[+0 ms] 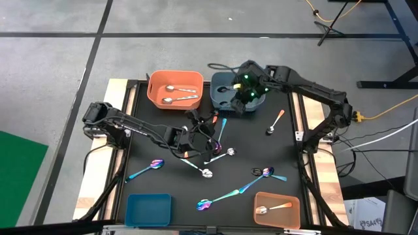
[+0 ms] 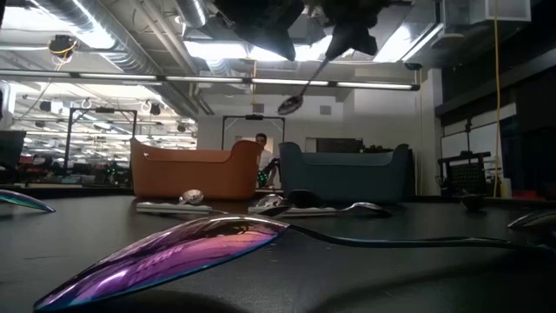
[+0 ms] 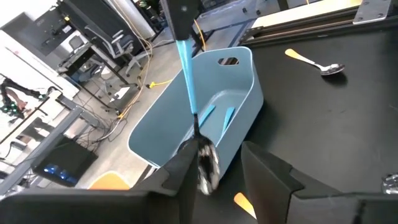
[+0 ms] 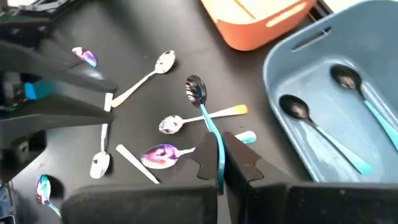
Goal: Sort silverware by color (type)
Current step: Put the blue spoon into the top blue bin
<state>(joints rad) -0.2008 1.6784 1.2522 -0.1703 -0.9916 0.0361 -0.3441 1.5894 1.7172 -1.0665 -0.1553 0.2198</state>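
Nearest of all, an iridescent purple spoon bowl (image 2: 165,252) is seen lying on the black table (image 1: 163,186), its thin handle trailing away to the right. More spoons are scattered over the middle of the mat: a teal-handled one (image 1: 147,168) toward the left arm's side, another long one (image 1: 225,196) near the front edge, and a plain silver one (image 1: 206,171) between them. An orange-handled spoon (image 1: 275,122) is left on its own toward the right arm's side.

Above the centre, a teal-handled spoon (image 4: 211,127) is held in the air. Its handle is pinched by the right gripper (image 4: 219,165), fingers clamped tight on it, and its bowl (image 2: 294,104) is angled down over the mat. The left gripper (image 3: 217,152) is raised right beside it with its fingers spread apart; from its own wrist the bowl is seen between them, but contact cannot be made out.

Further back, two teal-handled spoons (image 4: 323,134) are already laid in the big blue bin (image 1: 219,85). Two silver spoons (image 1: 177,93) are laid in the orange bin (image 1: 153,91) just beside it. Beyond the table, a person (image 2: 261,143) is glimpsed between the two bins.
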